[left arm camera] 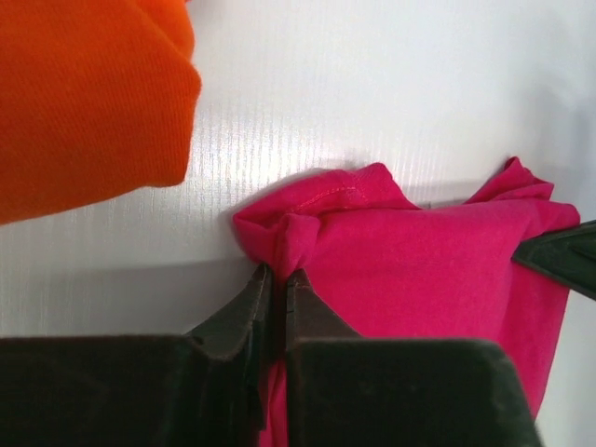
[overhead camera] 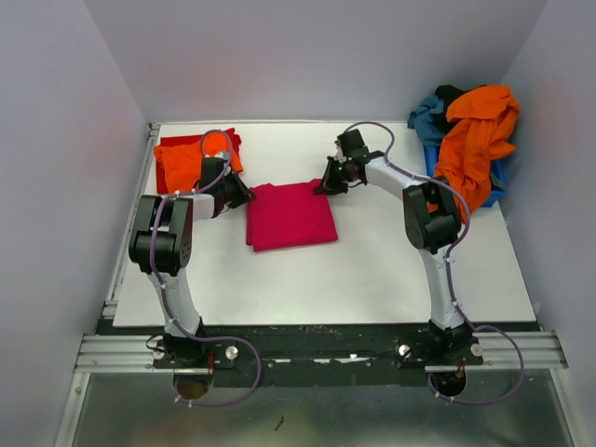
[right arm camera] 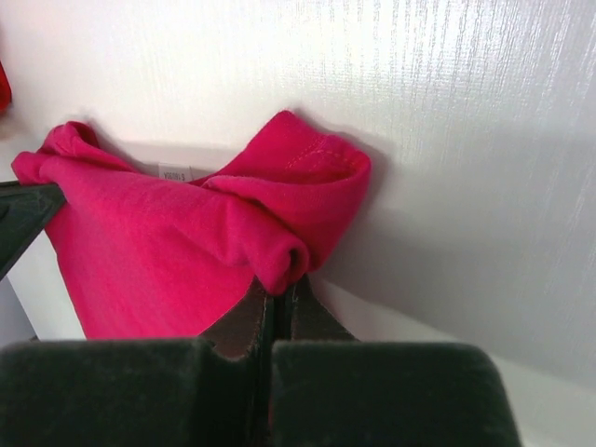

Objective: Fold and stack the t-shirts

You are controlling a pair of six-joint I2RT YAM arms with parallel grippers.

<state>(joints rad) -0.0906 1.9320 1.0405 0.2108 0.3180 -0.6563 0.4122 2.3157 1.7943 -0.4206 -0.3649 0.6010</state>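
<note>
The pink tee (overhead camera: pixel 291 216) lies folded mid-counter (overhead camera: pixel 372 270). My left fingers (left arm camera: pixel 264 291) are pinching its far left corner, bunching the cloth. My right fingers (right arm camera: pixel 261 312) are clamped on its far right corner the same way. At the far left a folded orange tee (overhead camera: pixel 191 160) sits on what looks like a red tee (overhead camera: pixel 160 175), though little of it shows. Far right, a loose orange tee (overhead camera: pixel 475 140) drapes over teal cloth (overhead camera: pixel 426 116) and black cloth (overhead camera: pixel 450 91) in the bin (overhead camera: pixel 431 156).
</note>
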